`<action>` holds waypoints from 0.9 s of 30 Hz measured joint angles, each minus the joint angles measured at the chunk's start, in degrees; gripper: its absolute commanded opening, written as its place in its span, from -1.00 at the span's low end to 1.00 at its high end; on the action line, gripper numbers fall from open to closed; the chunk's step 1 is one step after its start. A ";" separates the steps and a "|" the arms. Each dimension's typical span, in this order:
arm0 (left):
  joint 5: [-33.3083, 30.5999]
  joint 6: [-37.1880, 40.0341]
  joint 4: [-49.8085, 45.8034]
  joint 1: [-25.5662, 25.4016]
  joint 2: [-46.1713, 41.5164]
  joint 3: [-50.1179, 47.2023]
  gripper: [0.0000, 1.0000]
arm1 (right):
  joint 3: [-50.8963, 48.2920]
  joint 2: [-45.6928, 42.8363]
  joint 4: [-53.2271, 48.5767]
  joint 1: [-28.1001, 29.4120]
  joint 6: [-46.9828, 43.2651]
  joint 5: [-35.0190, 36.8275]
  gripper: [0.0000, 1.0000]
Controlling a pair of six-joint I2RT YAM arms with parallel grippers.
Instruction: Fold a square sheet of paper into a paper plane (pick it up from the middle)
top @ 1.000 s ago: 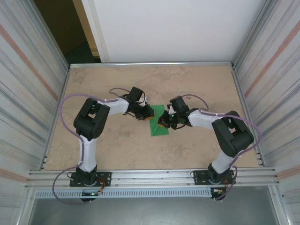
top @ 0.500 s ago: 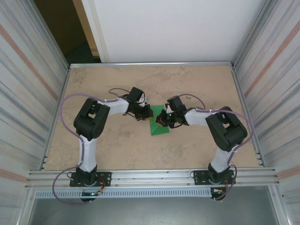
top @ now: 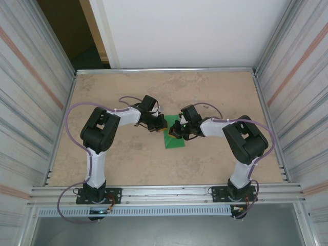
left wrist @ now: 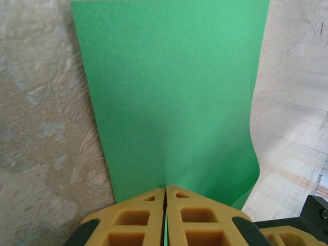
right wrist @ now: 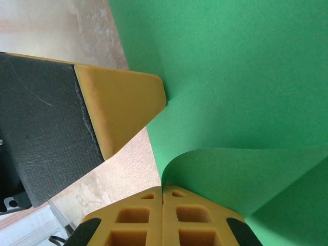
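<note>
1. The left hand [left wrist: 165, 189] is recorded with its yellow pads pressed together and a thin green sliver caught in the seam. It is clamped on the near edge of the thin, bright green square sheet of paper [left wrist: 169, 92].
2. The right hand [right wrist: 162, 187] is likewise closed. Its pads meet on a flap of the same sheet, which is curled up off the surface beneath.
3. The sheet is found at the middle of the mottled beige tabletop [top: 128, 164], between the two hands. Most of it lies flat, and it appears narrower than square, so a first fold is judged to be in place.
4. Judgement: one edge is probably held by the left hand so the paper cannot slide while the lifted flap is carried over by the right hand for a crease. With both grips at the edges, the middle is left free to bend.
5. Count: one sheet and two hands, both gripping it. A finished dart shape is not yet formed.
</note>
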 measured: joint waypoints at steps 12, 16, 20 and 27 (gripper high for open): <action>0.00 0.00 0.00 0.00 0.00 0.00 -0.79 | 0.20 0.70 0.00 0.04 0.02 0.96 -1.00; 0.00 0.00 0.00 0.00 0.00 0.00 -0.79 | 0.20 0.85 0.02 0.04 0.04 1.16 -1.00; 0.00 0.00 0.00 0.00 0.00 0.00 -0.79 | 0.20 1.27 0.02 0.04 0.04 1.29 -1.00; 0.02 0.00 0.00 0.00 0.00 0.00 -0.79 | 0.20 1.55 0.02 0.09 0.04 1.29 -1.00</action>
